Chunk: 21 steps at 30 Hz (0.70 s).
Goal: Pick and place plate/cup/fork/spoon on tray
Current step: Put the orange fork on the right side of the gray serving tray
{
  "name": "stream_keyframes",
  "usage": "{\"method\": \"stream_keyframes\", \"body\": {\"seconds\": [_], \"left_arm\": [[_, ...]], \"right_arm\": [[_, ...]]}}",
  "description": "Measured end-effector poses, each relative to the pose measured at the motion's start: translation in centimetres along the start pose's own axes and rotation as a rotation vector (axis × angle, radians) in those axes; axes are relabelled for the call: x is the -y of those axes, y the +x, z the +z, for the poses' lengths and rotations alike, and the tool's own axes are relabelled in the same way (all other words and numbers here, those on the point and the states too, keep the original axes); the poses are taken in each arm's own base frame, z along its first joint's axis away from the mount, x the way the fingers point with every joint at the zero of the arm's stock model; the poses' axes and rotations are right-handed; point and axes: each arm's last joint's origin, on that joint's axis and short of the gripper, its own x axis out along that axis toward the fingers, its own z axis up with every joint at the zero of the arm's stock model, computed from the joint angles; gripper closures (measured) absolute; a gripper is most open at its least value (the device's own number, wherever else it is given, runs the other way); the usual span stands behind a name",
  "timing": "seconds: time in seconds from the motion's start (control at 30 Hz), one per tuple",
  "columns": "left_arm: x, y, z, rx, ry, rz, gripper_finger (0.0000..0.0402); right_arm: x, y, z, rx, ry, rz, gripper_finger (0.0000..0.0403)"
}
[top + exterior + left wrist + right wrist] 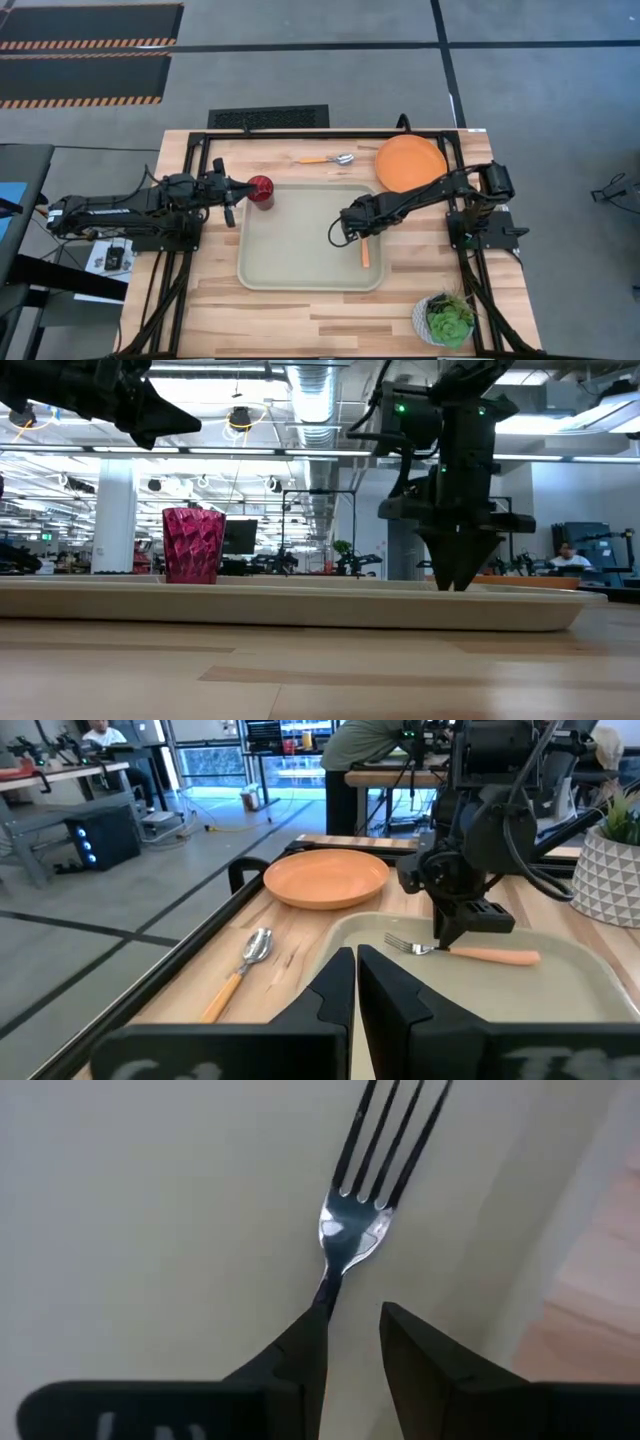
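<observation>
The fork (350, 1230) lies in the tray (290, 250) near its right side, with its orange handle (364, 252) toward the near edge. My right gripper (352, 1308) points down at the fork's neck, slightly open. The dark red cup (260, 188) stands upright at the tray's far left corner. My left gripper (238, 190) hovers shut and empty just left of the cup. The spoon (330, 159) and the orange plate (410, 162) lie on the table beyond the tray's far rim. My right gripper comes from above. The neck passes under one fingertip (305, 1335) and the gap between the fingers shows bare tray. I cannot tell whether that finger touches the fork.
A white pot with a green plant (445, 320) stands at the table's near right corner. Bare tray floor lies between the cup and the fork. A dark frame (330, 132) runs along the table's far edge. People sit at desks in the room behind.
</observation>
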Motion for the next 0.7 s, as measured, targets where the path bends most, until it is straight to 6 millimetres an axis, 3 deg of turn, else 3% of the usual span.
{"method": "stream_keyframes", "body": {"seconds": [0.7], "left_arm": [[-0.1,0.0,-0.1,-0.008,0.003,0.018,0.0395]], "right_arm": [[-0.5,-0.4,1.0,0.025,-0.015,0.049,0.0268]]}}
